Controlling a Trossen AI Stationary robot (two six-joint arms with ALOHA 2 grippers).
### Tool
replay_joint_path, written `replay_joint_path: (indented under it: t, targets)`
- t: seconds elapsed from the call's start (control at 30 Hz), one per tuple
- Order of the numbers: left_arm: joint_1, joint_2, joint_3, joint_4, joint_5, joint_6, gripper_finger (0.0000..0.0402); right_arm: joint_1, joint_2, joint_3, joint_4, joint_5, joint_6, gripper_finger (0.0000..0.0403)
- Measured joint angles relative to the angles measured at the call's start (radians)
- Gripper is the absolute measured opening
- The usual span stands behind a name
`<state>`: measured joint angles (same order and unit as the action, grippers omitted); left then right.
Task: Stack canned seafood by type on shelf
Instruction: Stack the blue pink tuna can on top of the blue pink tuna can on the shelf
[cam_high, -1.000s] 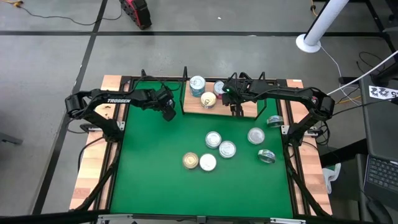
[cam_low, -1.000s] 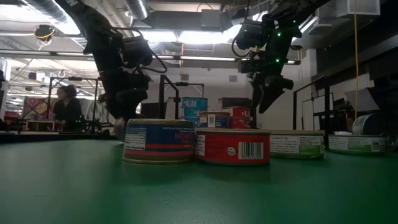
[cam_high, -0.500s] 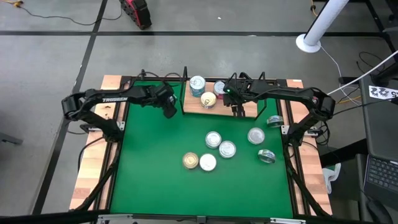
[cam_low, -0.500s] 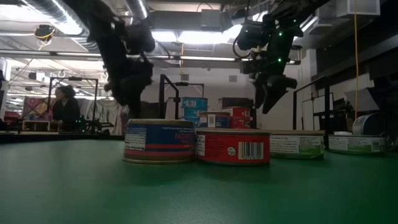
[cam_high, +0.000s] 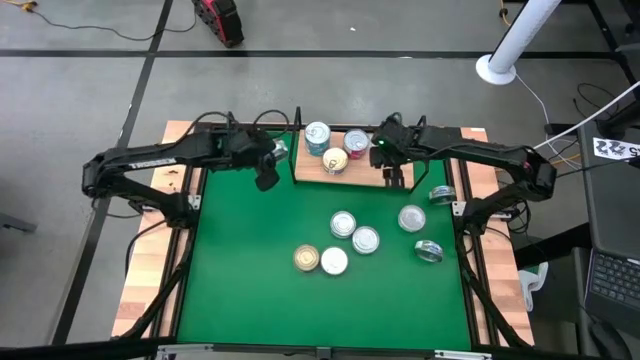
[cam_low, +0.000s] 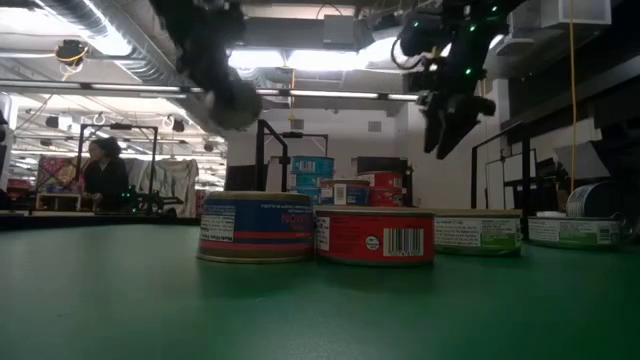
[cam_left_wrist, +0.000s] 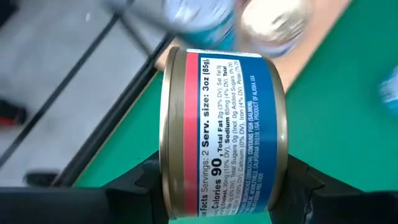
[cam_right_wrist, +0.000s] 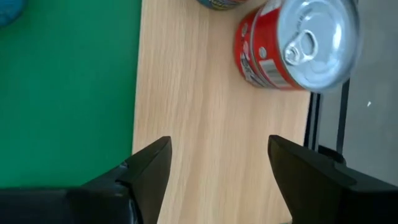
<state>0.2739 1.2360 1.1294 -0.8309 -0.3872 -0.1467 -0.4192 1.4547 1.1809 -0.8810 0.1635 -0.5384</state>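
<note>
My left gripper hangs above the green mat's far left part, left of the shelf, shut on a blue tin with a red stripe. On the shelf's board stand a blue stack of tins, a gold tin and a red tin. My right gripper hovers open over the board's bare right part, with the red tin beyond its fingers. In the low view the left gripper is blurred and the right gripper hangs high. My left gripper pinches the blue tin between its two fingers, one finger on one flat end and the other on the opposite flat end. The tin is turned on edge, its label wall facing the camera. It is lifted clear of the mat.
Several silver-lidded tins lie on the mat: a pair in the middle, another pair nearer, two to the right, and one by the right rail. Wooden planks edge the mat.
My left gripper has risen from just above the mat, taking the blue tin up clear, and drawn a little toward the table's far edge. My right gripper has gone up slightly and toward the table's right edge over the shelf, still open.
</note>
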Motion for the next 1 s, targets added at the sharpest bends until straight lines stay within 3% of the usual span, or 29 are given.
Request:
replay_joint_path:
  t: [0.1,0.27,0.53,0.77,1.0]
  targets:
    - [-0.078,-0.002,0.037,0.043,-0.031,0.001,0.0184,0.0,-0.046,0.0,-0.028,0.0,0.04,0.0266]
    - [-0.216,0.026,0.041,0.256,-0.071,0.082,0.0184,0.0,-0.128,0.0,-0.055,-0.039,0.098,0.0266]
    - [-0.372,0.232,0.041,0.606,-0.233,0.396,0.0184,0.0,-0.204,0.0,-0.071,-0.325,0.147,0.0266]
    - [-0.378,0.45,0.041,0.781,-0.489,0.711,0.0184,0.0,-0.196,0.0,-0.008,-0.546,0.146,0.0266]
    - [-0.304,0.593,0.041,0.847,-0.508,0.742,0.0194,0.0,-0.155,0.0,0.028,-0.584,0.142,0.0266]
